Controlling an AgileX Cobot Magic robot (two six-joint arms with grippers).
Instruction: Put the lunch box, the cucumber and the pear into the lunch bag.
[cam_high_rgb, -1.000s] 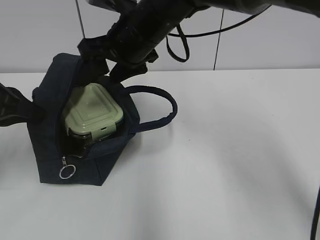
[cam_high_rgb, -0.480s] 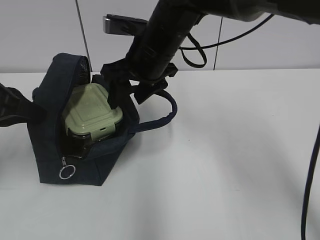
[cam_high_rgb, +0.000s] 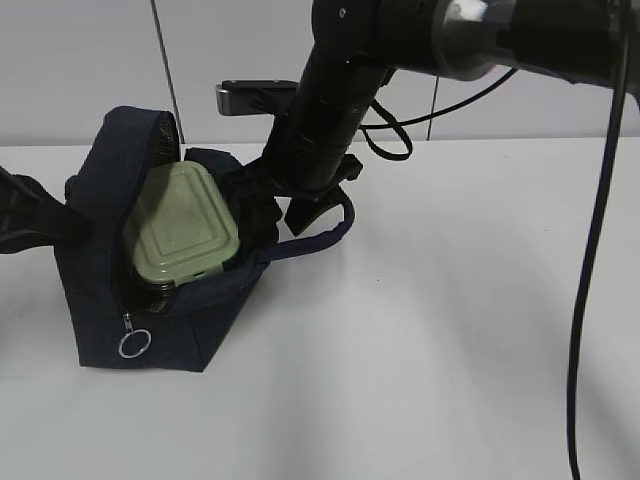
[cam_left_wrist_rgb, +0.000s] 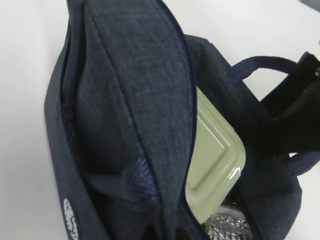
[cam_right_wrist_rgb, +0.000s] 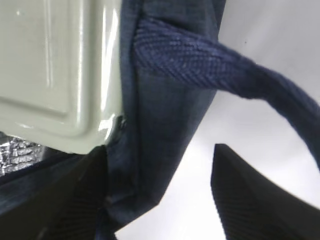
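The navy lunch bag stands open at the left of the table. The lunch box with its sage-green lid leans tilted inside it; it also shows in the left wrist view and the right wrist view. My right gripper is open and straddles the bag's right wall, one finger inside by the box and one outside. My left gripper holds the bag's left side; its fingers are hidden by fabric in the left wrist view. The cucumber and the pear are out of view.
The bag's loop handle arches to the right, just under my right arm. The silver ring pull hangs at the bag's front. Silver lining shows under the box. The white table stretches to the right.
My right arm has come down from above the bag to its right rim, fingers now on either side of the wall. The lunch box has tipped a little inside the bag.
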